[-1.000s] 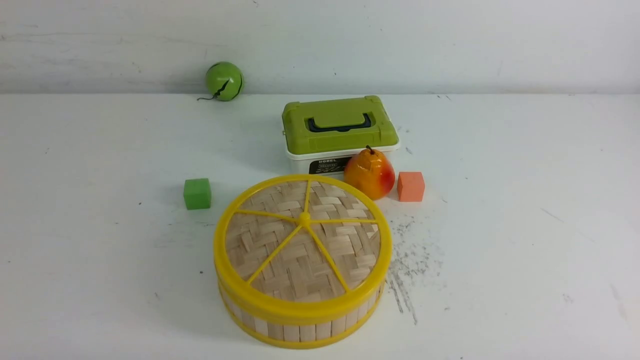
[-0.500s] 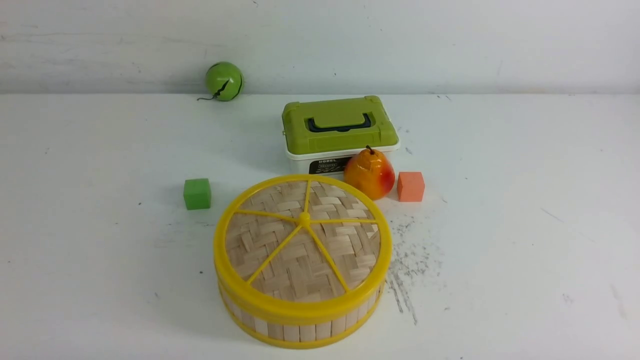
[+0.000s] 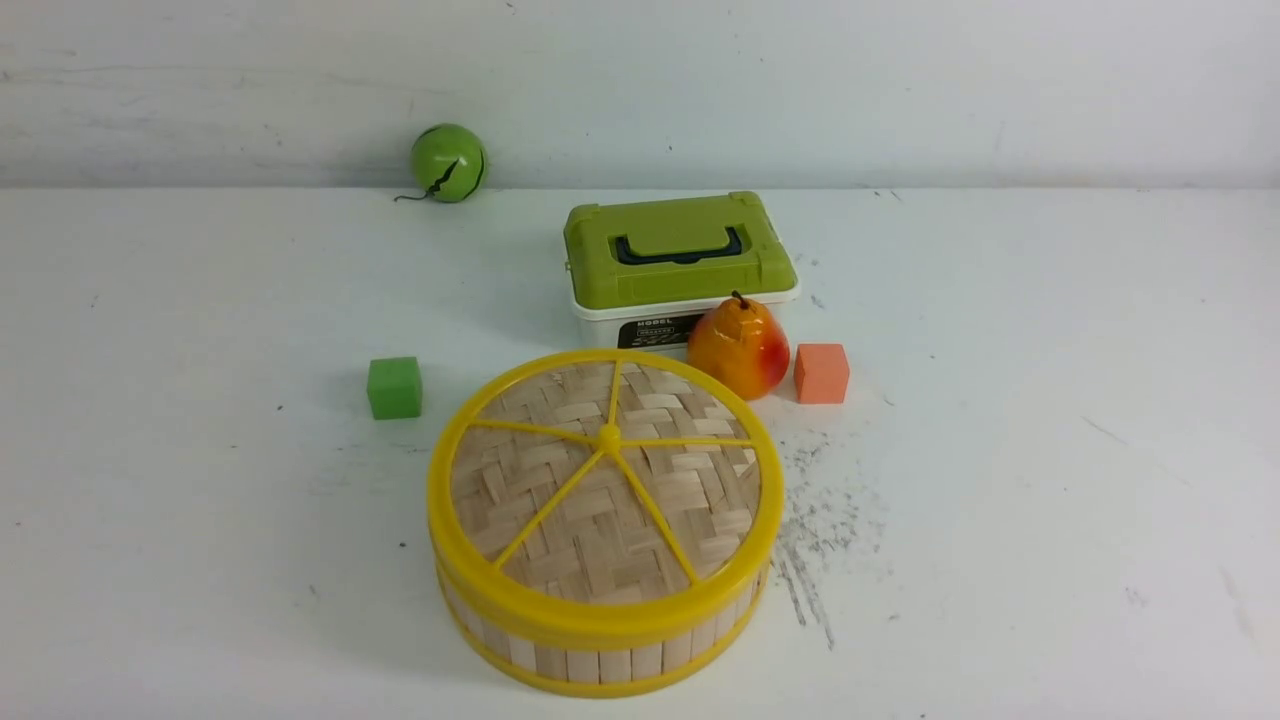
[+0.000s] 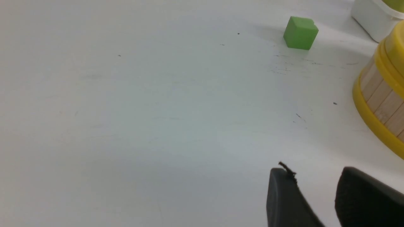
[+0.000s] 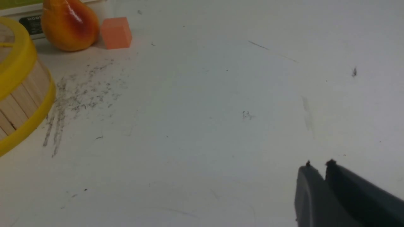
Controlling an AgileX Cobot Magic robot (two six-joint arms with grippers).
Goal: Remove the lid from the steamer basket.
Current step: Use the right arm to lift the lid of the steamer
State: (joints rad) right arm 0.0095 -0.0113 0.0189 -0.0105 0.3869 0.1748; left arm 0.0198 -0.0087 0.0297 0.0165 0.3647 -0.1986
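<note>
The lid (image 3: 606, 478), woven pale bamboo with a yellow rim and spokes, sits on the steamer basket (image 3: 600, 655) at the front middle of the table. The basket's slatted wall also shows in the left wrist view (image 4: 380, 97) and the right wrist view (image 5: 19, 104), with the lid's yellow rim above it (image 5: 14, 63). My left gripper (image 4: 315, 175) is open and empty over bare table, left of the basket. My right gripper (image 5: 318, 165) is shut and empty over bare table, right of the basket. Neither gripper shows in the front view.
A white box with a green top (image 3: 680, 250) stands behind the basket. A pear (image 3: 738, 346) and an orange cube (image 3: 822, 373) sit at its right front. A green cube (image 3: 394, 387) lies left of the basket, a green ball (image 3: 448, 162) by the back wall.
</note>
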